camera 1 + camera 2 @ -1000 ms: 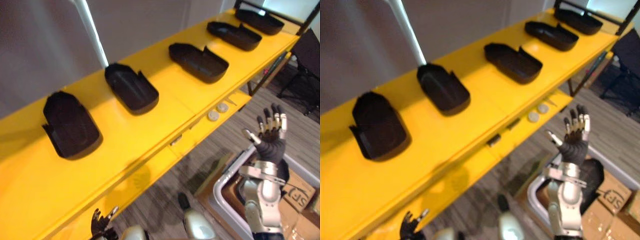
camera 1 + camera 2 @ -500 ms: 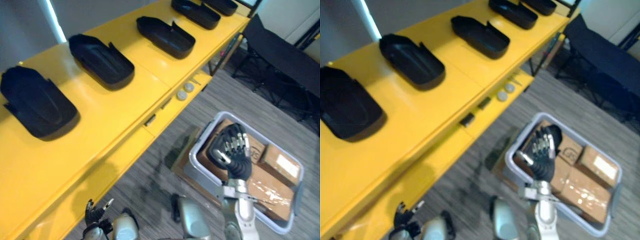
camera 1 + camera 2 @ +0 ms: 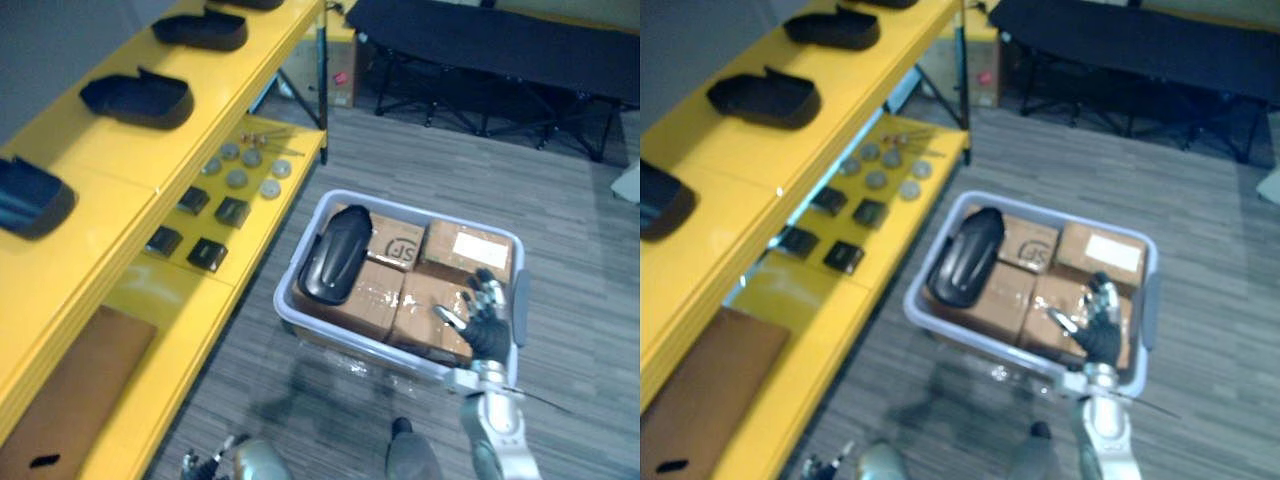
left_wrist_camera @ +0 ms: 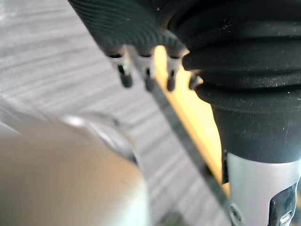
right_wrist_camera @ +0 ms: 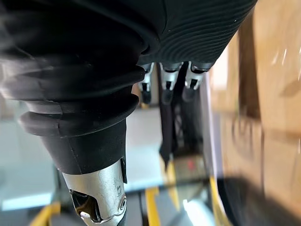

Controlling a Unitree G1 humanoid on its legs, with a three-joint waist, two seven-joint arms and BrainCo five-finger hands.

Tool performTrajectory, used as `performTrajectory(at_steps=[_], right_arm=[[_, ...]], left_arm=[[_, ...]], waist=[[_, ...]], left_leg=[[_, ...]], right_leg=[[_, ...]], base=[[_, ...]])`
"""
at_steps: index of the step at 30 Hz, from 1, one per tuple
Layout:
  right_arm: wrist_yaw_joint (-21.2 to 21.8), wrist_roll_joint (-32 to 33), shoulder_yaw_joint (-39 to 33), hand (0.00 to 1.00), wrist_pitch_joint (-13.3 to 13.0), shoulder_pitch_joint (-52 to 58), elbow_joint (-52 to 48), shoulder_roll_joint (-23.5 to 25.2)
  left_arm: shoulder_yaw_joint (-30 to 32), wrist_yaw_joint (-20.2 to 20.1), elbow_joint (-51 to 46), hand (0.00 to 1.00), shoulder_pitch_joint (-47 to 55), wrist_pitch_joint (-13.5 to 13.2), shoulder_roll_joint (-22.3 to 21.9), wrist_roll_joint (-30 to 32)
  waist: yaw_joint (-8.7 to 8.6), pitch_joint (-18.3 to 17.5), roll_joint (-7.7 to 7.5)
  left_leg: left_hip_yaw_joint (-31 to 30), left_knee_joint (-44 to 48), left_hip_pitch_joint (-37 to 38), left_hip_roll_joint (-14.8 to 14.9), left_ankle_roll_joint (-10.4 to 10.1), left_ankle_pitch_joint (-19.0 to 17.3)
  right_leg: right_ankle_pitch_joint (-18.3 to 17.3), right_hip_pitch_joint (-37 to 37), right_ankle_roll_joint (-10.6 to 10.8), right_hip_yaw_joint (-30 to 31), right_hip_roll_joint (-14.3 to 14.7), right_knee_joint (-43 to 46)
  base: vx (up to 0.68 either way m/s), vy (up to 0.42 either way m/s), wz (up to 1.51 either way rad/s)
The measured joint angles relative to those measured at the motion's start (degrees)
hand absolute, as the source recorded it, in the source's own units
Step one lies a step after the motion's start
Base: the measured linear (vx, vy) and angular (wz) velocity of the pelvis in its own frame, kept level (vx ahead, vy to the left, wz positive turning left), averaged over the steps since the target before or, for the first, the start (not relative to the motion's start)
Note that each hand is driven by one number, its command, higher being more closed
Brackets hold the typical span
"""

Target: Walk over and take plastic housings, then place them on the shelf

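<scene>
Looks like light, stiff, slick plastic, so worth gripping the housing (image 3: 335,255) across its narrow sides where it lies dome-up on boxes (image 3: 440,300) in the bin (image 3: 352,351), left of and just beyond the empty, spread-fingered right hand (image 3: 486,326); left hand (image 4: 125,75) relaxed, idle.

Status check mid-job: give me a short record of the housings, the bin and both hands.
next housing: black plastic housing lying on cardboard boxes in the left of the bin
shelf: yellow shelf, placed housings on its top level
right hand: right hand open, empty, above the bin's right side
left hand: left hand open, empty, low by the robot's left side
</scene>
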Motion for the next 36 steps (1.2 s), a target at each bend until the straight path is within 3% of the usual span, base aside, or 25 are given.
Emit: performTrajectory(at_steps=[2,4,5,8,11,13,18,23,25,30,36], right_arm=[[0.05,0.08,-1.27,0.00,0.09,-0.69,1.30,-0.06],[0.12,-0.26,-0.91,0.00,0.80,-1.00,1.85,0.27],[0.17,-0.44,-0.70,0.00,1.63,-2.05,2.77,0.52],[-0.44,-0.31,-0.79,0.00,2.93,-5.93,6.07,0.48],[-2.62,-0.45,-1.27,0.00,4.63,-13.41,10.59,0.29],[-5.14,-0.46,-1.36,0.00,5.44,-20.10,16.42,-0.20],[-10.23,0.25,-3.58,0.00,8.62,-38.63,30.58,-3.61],[-10.11,2.44,-3.47,0.00,11.40,-47.27,36.82,-6.50],[-9.75,2.38,-3.42,0.00,11.88,-48.83,38.14,-6.51],[-7.79,2.36,-2.40,0.00,14.22,-52.61,42.56,-9.29],[-6.67,2.37,-2.20,0.00,18.32,-56.35,47.33,-9.73]], left_arm=[[0.24,-1.32,-0.02,0.00,-0.84,-0.31,0.80,-1.17],[-0.01,-1.98,-0.04,0.00,-1.80,-0.22,2.32,0.26],[-0.47,-2.02,-0.05,0.00,-2.68,-0.18,2.95,3.88],[-1.60,-1.83,-0.23,0.00,-5.01,-0.28,4.62,5.63],[-3.15,-1.62,-1.78,0.00,-8.71,-1.08,4.50,5.88],[-4.05,-1.55,-4.30,0.00,-9.64,-1.70,3.96,7.63],[-7.55,-1.57,-7.23,0.00,-11.61,-2.08,3.55,9.71],[-8.53,-1.97,-7.62,0.00,-12.52,-2.11,3.50,10.13],[-8.54,-2.69,-7.70,0.00,-12.57,-2.32,3.50,10.17],[-9.66,-4.01,-6.68,0.00,-14.77,-2.43,2.74,10.18],[-10.36,-4.31,-6.45,0.00,-15.28,-2.50,2.82,10.05]], waist=[[0.16,0.27,-0.55],[0.18,0.95,-2.05],[0.59,1.26,-2.71],[1.47,1.56,-2.93],[1.56,4.26,-1.92],[1.80,6.53,-1.76],[5.44,10.34,-1.06],[8.00,10.60,-0.63],[8.25,10.60,-0.61],[9.81,12.12,1.56],[10.43,12.52,1.83]], left_leg=[[-1.20,-1.95,0.64,-2.29,-2.66,0.14],[-0.97,-2.38,0.50,-3.89,-2.99,0.40],[-0.62,-2.12,0.39,-4.28,-3.28,0.49],[-0.10,-0.76,-0.71,-4.39,-3.52,0.44],[-3.21,0.91,-3.77,-4.61,-3.51,0.43],[-4.67,1.70,-5.06,-4.77,-3.57,0.38],[-9.66,2.72,-8.39,-5.91,-3.59,-0.04],[-11.02,3.60,-9.99,-6.06,-3.75,0.29],[-11.61,3.76,-10.91,-6.18,-3.75,0.29],[-12.84,4.74,-11.52,-6.18,-3.73,0.28],[-13.96,5.24,-12.54,-6.18,-3.57,0.51]], right_leg=[[2.92,0.24,0.69,0.78,-0.96,-3.07],[5.73,0.58,1.16,0.67,-2.10,-6.03],[7.66,0.69,0.85,-0.39,-2.36,-7.86],[10.01,0.73,0.61,-0.75,-2.36,-10.68],[12.32,1.19,0.44,-2.56,-2.13,-13.75],[12.83,1.17,0.29,-3.20,-1.96,-13.97],[13.68,0.03,0.23,-4.66,-1.66,-14.29],[13.69,-0.22,0.22,-6.33,-1.69,-14.26],[13.69,-0.76,0.22,-6.80,-1.75,-14.00],[13.54,-0.95,0.06,-8.99,-1.78,-12.31],[12.96,-1.27,-0.42,-10.40,-1.82,-11.37]], base=[[-0.07,0.099,-0.35],[-0.10,0.138,-0.28],[-0.05,0.061,-0.28],[-0.04,0.046,-0.17],[-0.06,0.015,0.16],[-0.10,0.013,0.18],[-0.09,0.015,0.17],[0.01,0.022,0.14],[0.01,0.034,0.14],[-0.03,0.018,0.08],[-0.05,0.004,0.07]])
